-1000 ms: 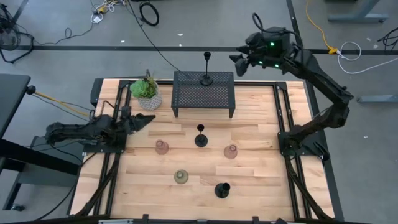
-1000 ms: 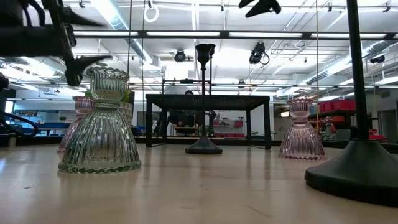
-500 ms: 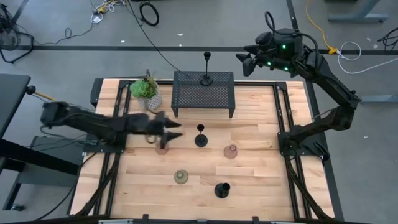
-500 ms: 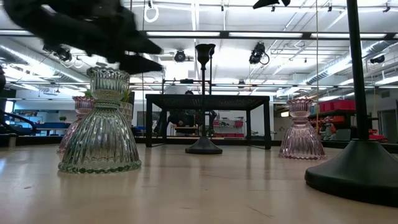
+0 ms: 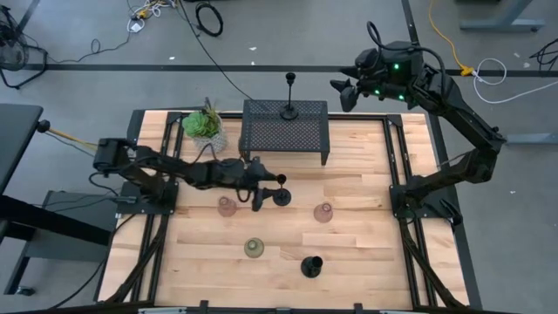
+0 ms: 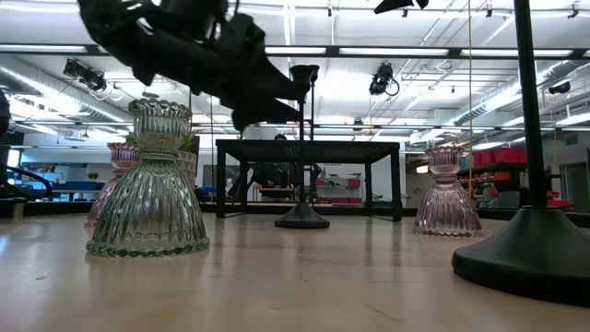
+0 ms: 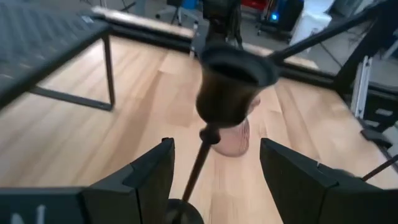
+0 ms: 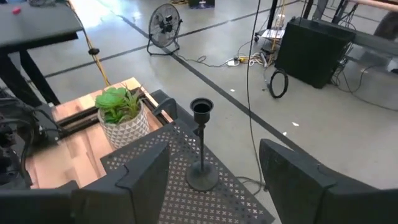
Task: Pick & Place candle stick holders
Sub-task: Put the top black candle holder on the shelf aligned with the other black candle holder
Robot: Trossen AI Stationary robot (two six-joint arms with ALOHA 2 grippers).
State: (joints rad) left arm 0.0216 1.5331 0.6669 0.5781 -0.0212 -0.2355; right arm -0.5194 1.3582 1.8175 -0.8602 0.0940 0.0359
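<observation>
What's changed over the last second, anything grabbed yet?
The left arm swung out from its parked spot near the plant across the table; its claw now straddles the black stem holder in front of the mesh rack, jaws open around the stem, not closed on it. The right claw drifted slightly, still open above the rack's far side. All holders are unmoved.

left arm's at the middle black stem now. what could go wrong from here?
1. The left gripper straddles the thin stem with open jaws, not yet clamped. The stem is slim and top-heavy under its cup, so an off-centre close could tip it.
2. A pink cup sits right beside the left gripper; a swing on lift-off could knock it.
3. The rack is close behind, so a low carry could clip its edge.
</observation>
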